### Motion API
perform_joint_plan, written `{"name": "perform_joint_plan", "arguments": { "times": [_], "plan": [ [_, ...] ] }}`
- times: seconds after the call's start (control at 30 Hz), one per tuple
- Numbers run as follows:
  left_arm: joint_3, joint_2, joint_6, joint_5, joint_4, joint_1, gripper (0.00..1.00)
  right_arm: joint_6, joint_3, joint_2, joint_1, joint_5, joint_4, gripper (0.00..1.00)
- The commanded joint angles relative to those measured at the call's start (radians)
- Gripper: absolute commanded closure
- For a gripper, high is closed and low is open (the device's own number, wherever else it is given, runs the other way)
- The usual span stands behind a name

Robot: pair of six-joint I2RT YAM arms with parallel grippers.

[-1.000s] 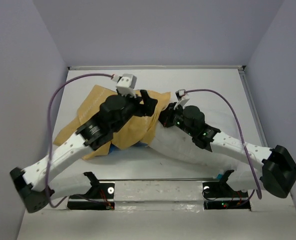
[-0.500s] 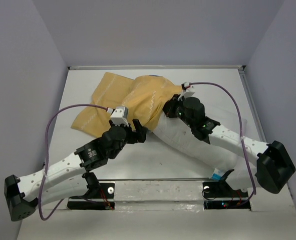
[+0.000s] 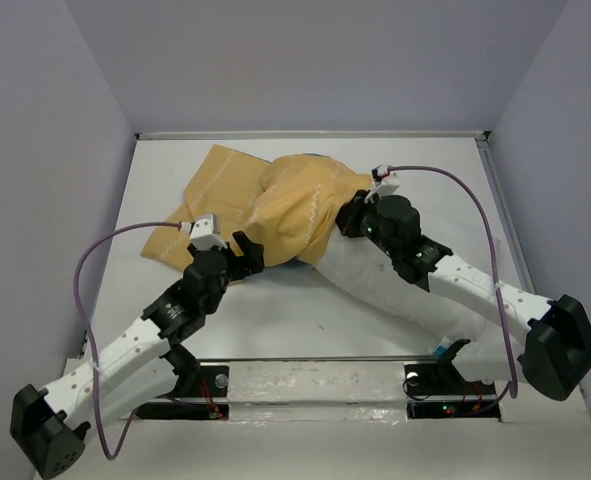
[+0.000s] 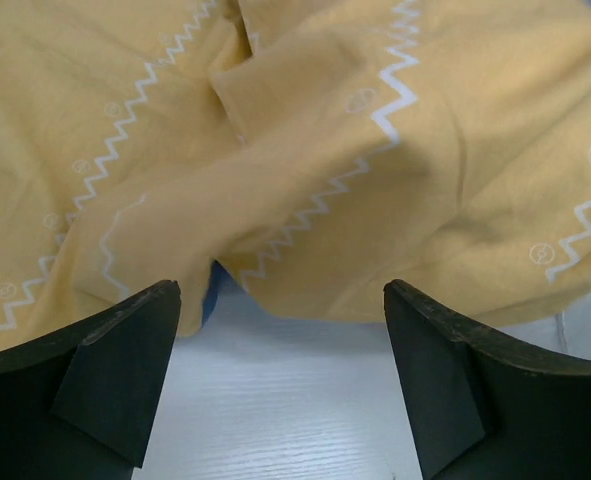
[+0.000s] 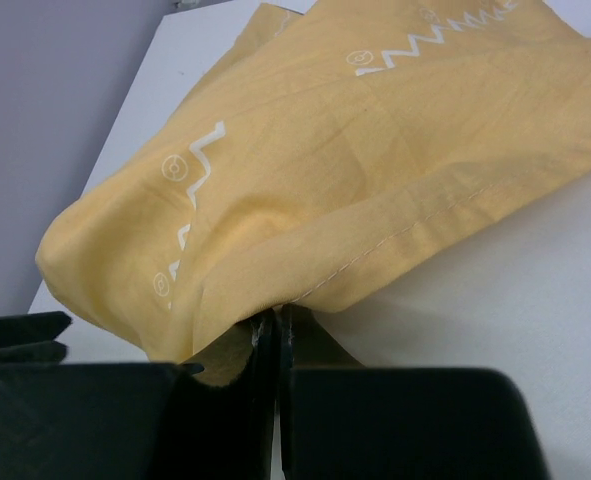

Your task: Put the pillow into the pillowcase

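Top external: pillow [image 3: 370, 288] part-sleeved in pillowcase [image 3: 275, 200]. Right gripper [image 3: 353, 215] pinching hem; left gripper [image 3: 247, 248] spread, empty. Best: left takes hem at 7 o'clock, both draw evenly.

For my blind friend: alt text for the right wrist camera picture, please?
The right gripper pinches the hem of a mustard-yellow pillowcase. The cloth, printed with white zigzags, bulges up and away beyond the black fingers.

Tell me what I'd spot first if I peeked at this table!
A big yellow pillowcase with white zigzags lies bunched on the white table. A plump white pillow pokes out of it toward the near right side. The right claw pinches the pillowcase's edge, and the left claw hangs open just before it.
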Motion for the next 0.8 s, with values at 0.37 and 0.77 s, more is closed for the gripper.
{"name": "perform_joint_plan", "arguments": {
  "times": [0.37,0.77],
  "plan": [
    [-0.18,0.057,-0.138,0.332,0.166,0.431,0.06,-0.025,-0.036,-0.102,-0.055,-0.02,0.032,1.0],
    [-0.226,0.342,-0.169,0.404,0.396,0.468,0.46,-0.018,-0.048,-0.124,-0.055,-0.043,0.037,1.0]
  ]
}}
